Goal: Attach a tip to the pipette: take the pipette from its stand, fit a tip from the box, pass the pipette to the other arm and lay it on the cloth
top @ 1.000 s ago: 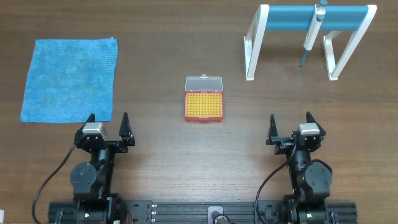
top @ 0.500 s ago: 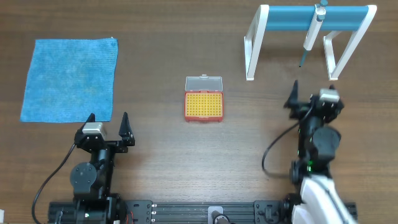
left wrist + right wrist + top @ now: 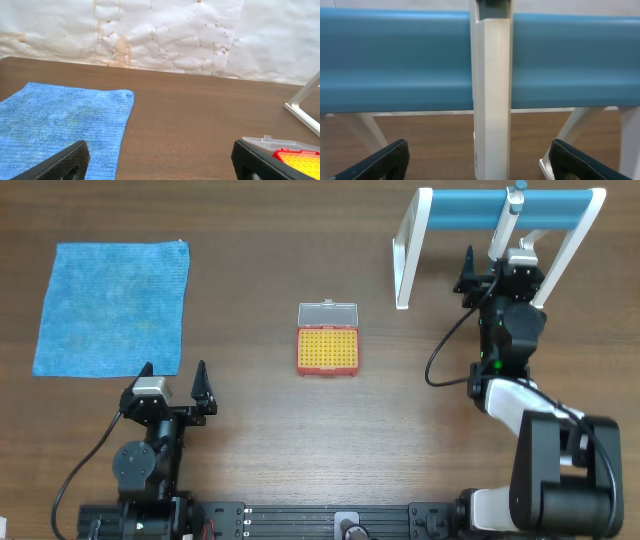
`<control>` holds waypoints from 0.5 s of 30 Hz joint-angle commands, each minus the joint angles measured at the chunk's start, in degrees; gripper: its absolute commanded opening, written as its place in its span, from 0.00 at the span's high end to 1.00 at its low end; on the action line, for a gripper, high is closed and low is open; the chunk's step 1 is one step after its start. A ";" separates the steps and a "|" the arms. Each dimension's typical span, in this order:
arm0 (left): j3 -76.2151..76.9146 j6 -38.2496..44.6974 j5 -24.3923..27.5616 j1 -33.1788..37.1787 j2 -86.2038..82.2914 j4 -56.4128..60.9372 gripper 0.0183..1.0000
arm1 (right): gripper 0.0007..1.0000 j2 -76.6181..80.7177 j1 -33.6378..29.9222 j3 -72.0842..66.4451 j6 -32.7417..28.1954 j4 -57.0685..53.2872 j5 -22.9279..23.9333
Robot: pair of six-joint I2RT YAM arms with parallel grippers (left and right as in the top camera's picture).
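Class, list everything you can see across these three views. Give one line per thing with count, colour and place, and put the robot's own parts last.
Table: one, brown wood, under everything.
Cloth: one, blue, flat on the table's far left.
Tip box: one, red with yellow tips and a clear lid open, mid-table.
Stand: one, white legs with a blue bar, far right.
Pipette: one, whitish, hanging upright from the stand's bar.
Wall covering: one, white and stained, behind the table.
Left gripper: one, black, open, by the cloth's near right corner.
Right gripper: one, black, open, at the stand with a finger on either side of the pipette, not touching it.
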 commanded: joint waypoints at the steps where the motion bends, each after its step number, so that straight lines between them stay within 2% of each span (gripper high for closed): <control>1: -0.22 -0.48 -0.61 0.22 -0.37 -0.26 0.08 | 0.11 4.96 -0.48 4.15 -1.75 -0.33 -0.90; 15: -0.22 -0.48 -0.61 0.22 -0.37 -0.26 0.08 | 0.12 6.51 -0.92 9.57 -3.67 -6.73 -0.92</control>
